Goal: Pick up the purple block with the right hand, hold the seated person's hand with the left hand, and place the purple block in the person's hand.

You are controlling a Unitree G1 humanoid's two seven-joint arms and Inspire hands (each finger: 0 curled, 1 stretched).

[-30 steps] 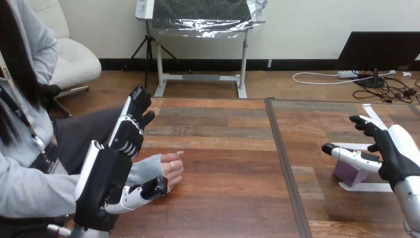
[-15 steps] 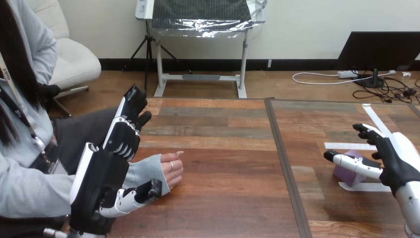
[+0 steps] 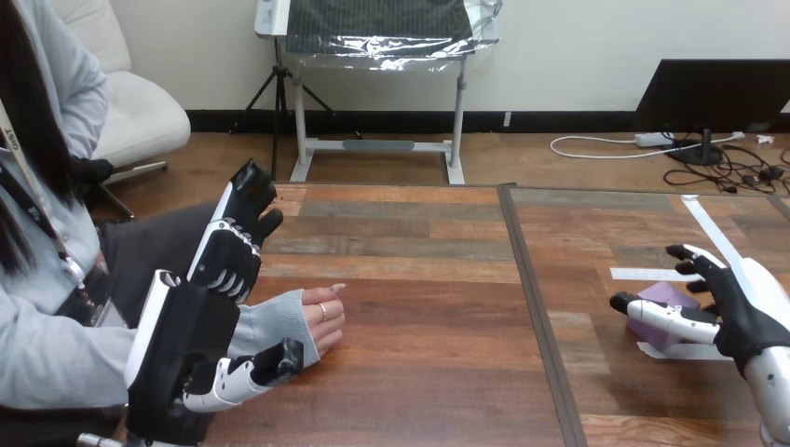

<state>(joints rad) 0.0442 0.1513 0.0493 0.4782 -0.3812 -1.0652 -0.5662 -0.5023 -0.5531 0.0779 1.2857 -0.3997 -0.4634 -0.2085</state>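
Purple block [image 3: 667,294] sat on table [image 3: 419,372] at right, between spread thumb and fingers of right hand [image 3: 741,312], unclamped. Should close squarely on opposite faces, then lift. Left hand [image 3: 200,326] open, fingers straight, over wrist of person's hand [image 3: 317,321].

Probably a robotics lab: a wooden table [image 3: 419,279] marked with white tape strips [image 3: 643,274], a left robot hand [image 3: 200,321] and a right robot hand [image 3: 741,312] over it
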